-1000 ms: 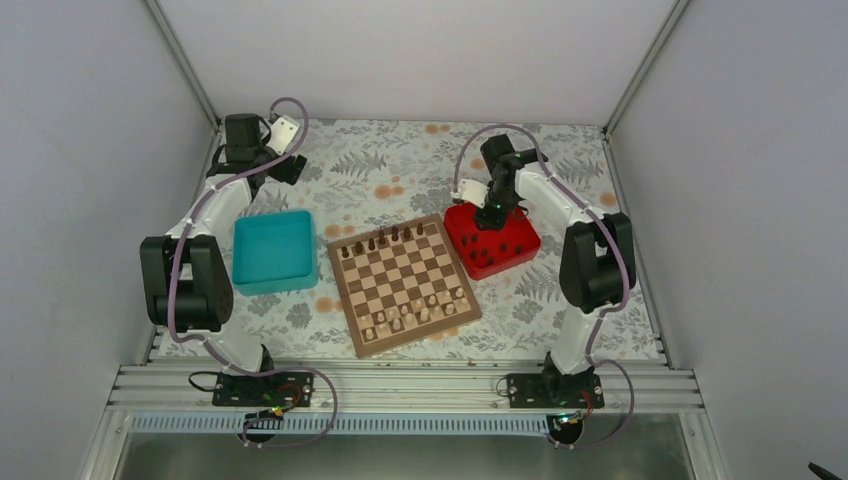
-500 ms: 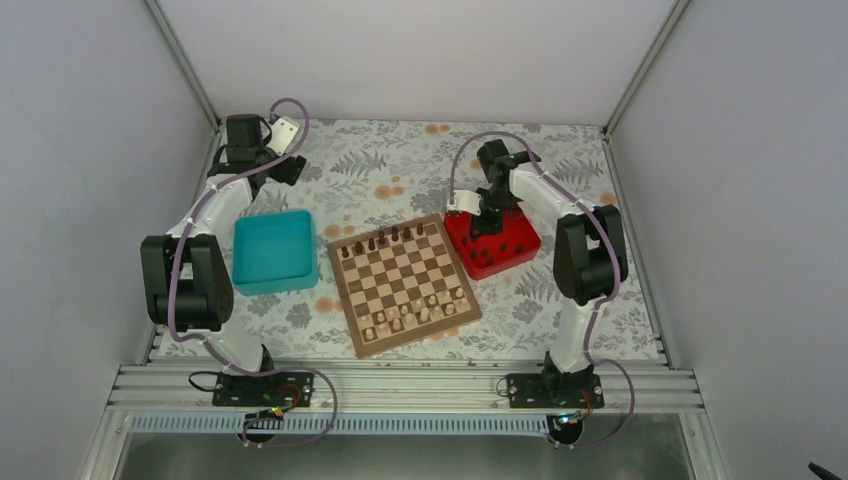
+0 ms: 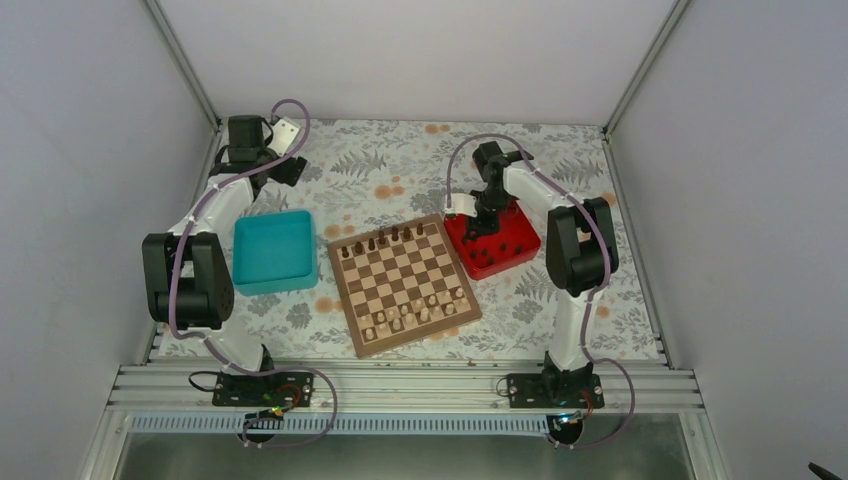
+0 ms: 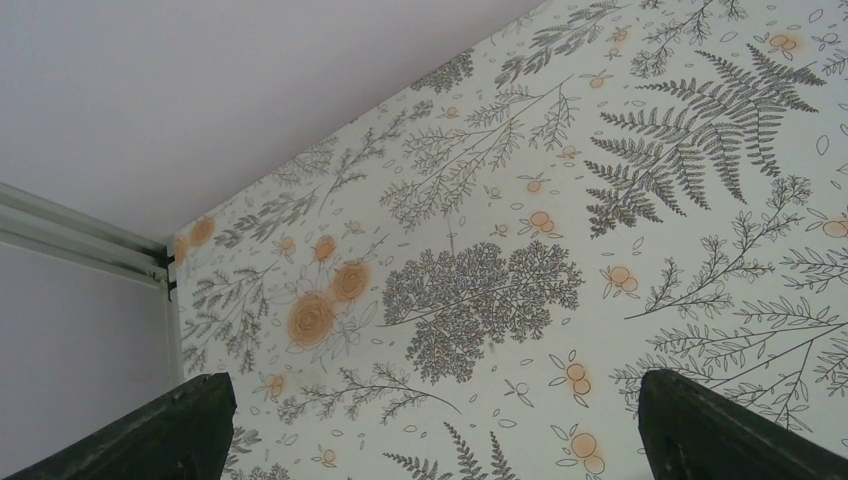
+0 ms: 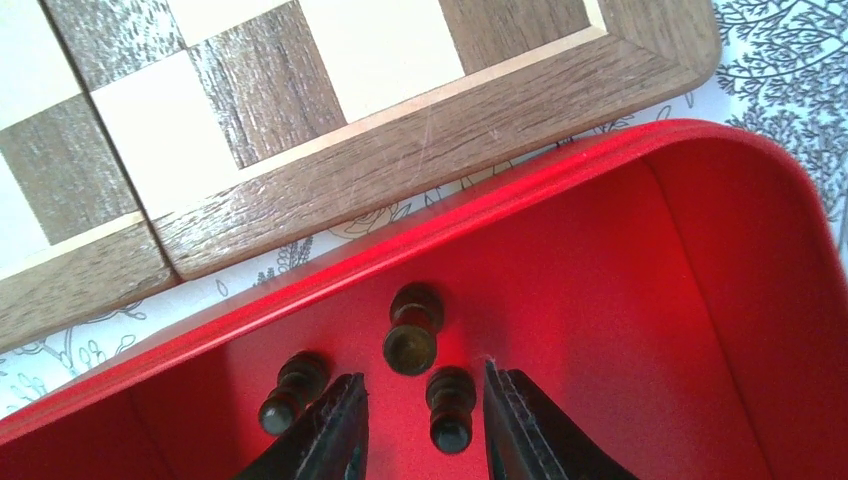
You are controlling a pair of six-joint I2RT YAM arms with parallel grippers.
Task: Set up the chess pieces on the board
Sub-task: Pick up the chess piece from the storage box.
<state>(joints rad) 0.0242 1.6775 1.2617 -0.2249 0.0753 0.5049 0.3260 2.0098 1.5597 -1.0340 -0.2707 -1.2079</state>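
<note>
One bench [image 3: 400, 170] carries the board [image 3: 404, 284], red tray [image 5: 680, 300] just beside its far right corner. My left end effector [image 4: 435, 400] hangs open over the bench; my right end effector [image 5: 425, 405], open, straddles one of the tray's chess pieces [image 5: 450, 405].

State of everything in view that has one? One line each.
Left gripper: open, empty, over the tablecloth.
Right gripper: open, down in the red tray, fingers either side of a dark pawn.
Dark pawn: not clamped.
Red tray: holds several loose dark pieces.
Teal tray: empty.
Board: partly set; dark pieces on the far row, pale pieces on the near rows.
</note>
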